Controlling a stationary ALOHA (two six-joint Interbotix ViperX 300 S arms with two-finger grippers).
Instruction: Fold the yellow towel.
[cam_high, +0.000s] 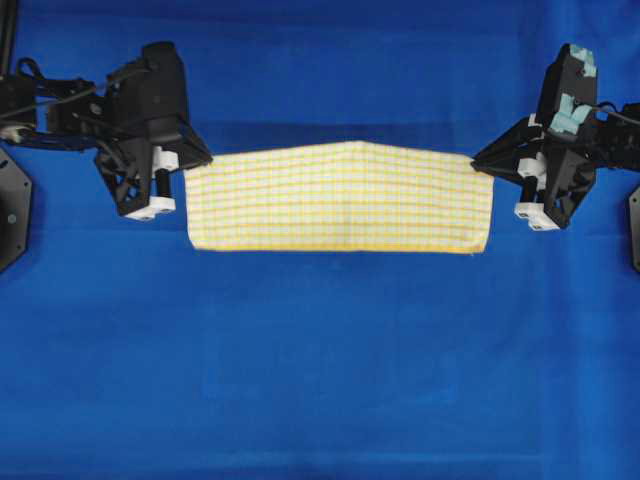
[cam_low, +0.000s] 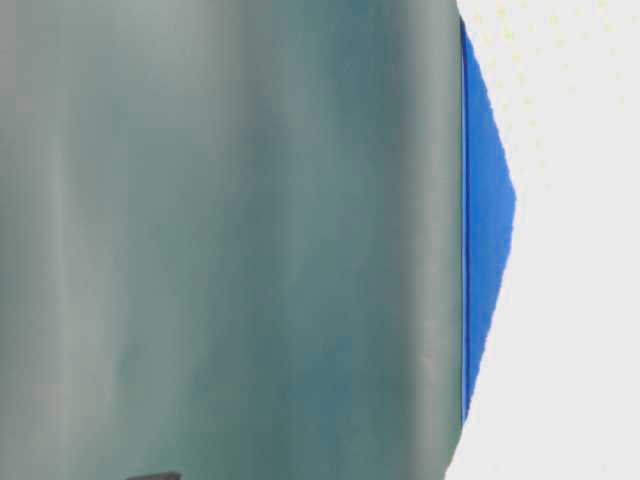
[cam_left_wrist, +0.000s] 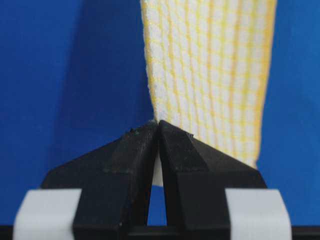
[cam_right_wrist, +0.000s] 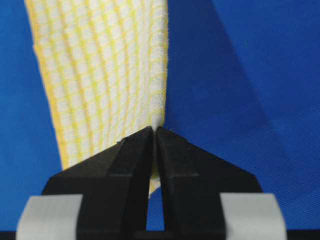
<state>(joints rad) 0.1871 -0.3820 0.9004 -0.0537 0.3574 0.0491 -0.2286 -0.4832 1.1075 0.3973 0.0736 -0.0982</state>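
The yellow towel (cam_high: 340, 198), white with fine yellow checks and a yellow hem, is stretched between both grippers above the blue cloth surface. Its far edge peaks at the middle and its near edge lies straight. My left gripper (cam_high: 190, 162) is shut on the towel's far left corner; in the left wrist view the jaws (cam_left_wrist: 157, 122) pinch the towel (cam_left_wrist: 210, 70). My right gripper (cam_high: 482, 160) is shut on the far right corner; in the right wrist view the jaws (cam_right_wrist: 154, 129) pinch the towel (cam_right_wrist: 105, 75).
The blue cloth surface (cam_high: 320, 360) spreads all round the towel. The table-level view is mostly blocked by a blurred grey-green surface (cam_low: 230, 240), with a sliver of blue (cam_low: 485, 220) and a pale blur of towel (cam_low: 580, 300).
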